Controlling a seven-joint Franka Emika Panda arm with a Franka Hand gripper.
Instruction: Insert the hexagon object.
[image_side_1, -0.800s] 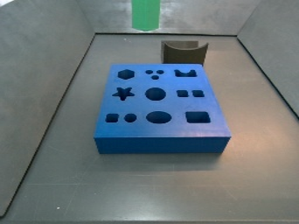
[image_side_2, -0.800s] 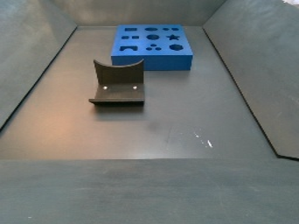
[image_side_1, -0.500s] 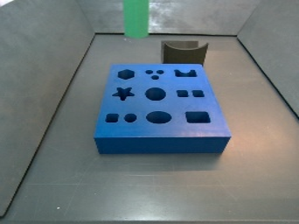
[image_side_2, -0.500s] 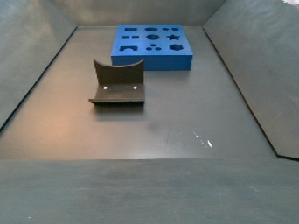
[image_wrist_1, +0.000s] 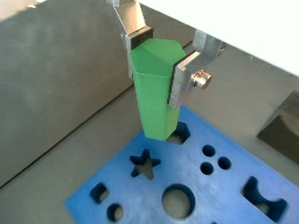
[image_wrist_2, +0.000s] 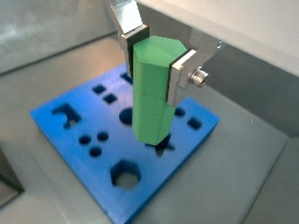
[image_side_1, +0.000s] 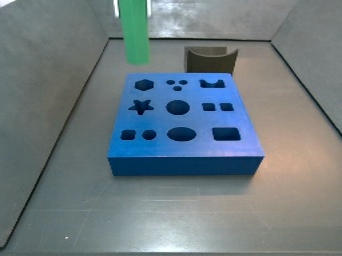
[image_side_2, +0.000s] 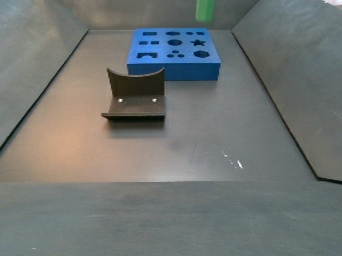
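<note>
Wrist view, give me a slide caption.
Gripper holds the green hexagon object upright above the blue block.

Light falls evenly and rather softly in both side views, with only a faint shadow hugging the blue block (image_side_1: 185, 125). A small glare patch shines on the grey floor (image_side_2: 231, 158) at about five o'clock. In both wrist views the gripper (image_wrist_1: 163, 54) holding the hexagon object (image_wrist_1: 156, 87) looks bright and sharp, while the backgrounds seem slightly soft, perhaps from low resolution.
</note>
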